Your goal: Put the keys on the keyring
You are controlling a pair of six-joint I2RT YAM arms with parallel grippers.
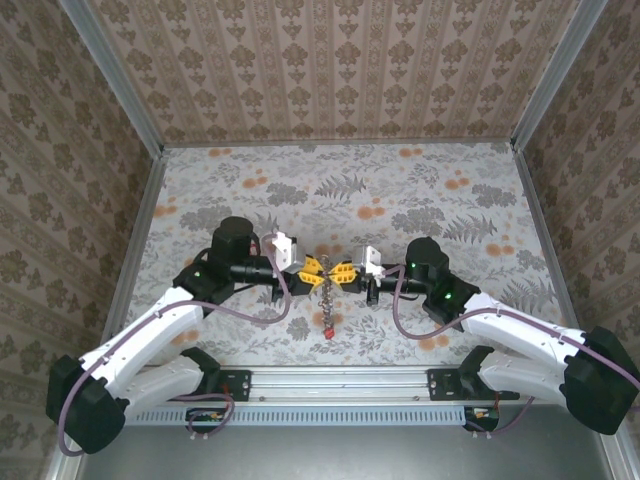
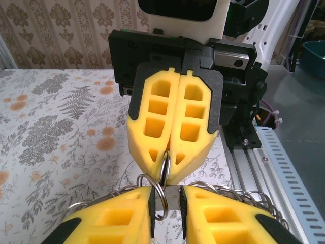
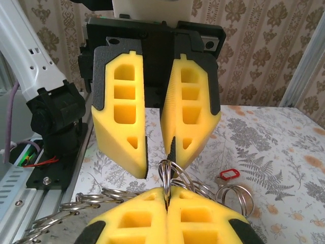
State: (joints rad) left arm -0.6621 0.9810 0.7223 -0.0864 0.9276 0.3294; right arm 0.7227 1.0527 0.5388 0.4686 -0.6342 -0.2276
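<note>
My left gripper [image 2: 167, 199] nearest: jaws apart, narrow gap, keyring [image 2: 163, 173] standing in it, not clamped. My right gripper [image 3: 166, 192]: pinched tight on keyring edge. Chain [image 1: 325, 300] trails to red key [image 1: 327, 331]. Step, I judge: regrip of ring at table centre. Next: left closes squarely, no twist. Table [image 1: 400, 200] open beyond; rail [image 1: 340, 385] close behind.

Top view: left gripper [image 2: 166, 195] at 9 o'clock and right gripper [image 3: 166, 195] at 3 meet tip to tip over the middle of the table [image 1: 420, 180], keyring [image 2: 163, 173] between the tips. From there the ring chain [image 1: 327, 300] runs toward 6 o'clock, with the key [image 1: 326, 331] at its far end, probably hanging in the air.
</note>
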